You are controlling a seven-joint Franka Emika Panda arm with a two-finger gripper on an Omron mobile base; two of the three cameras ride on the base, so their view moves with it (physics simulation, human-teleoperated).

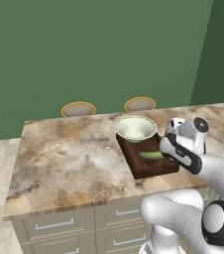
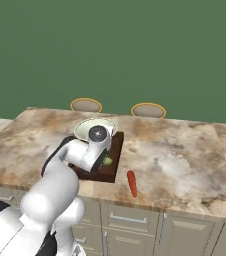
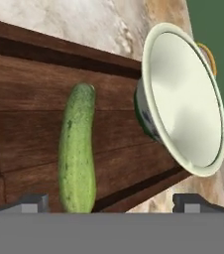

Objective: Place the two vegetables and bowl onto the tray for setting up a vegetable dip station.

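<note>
My end effector [image 3: 112, 201] hangs released over the dark brown rectangular wooden tray [image 3: 29, 74], fingers spread wide and grasping nothing. Directly below lies the small elongated light green cucumber [image 3: 77, 149], flat on the tray's boards and free of my fingertips. Just beyond it, the round pale cream-green ceramic bowl [image 3: 183, 94] sits at the tray's far end. Two of three items appear delivered. The slim orange-red carrot [image 2: 131, 183] lies on the marbled stone table [image 2: 185, 150], just beside the tray near the front edge, and in my judgement it is what remains to collect.
</note>
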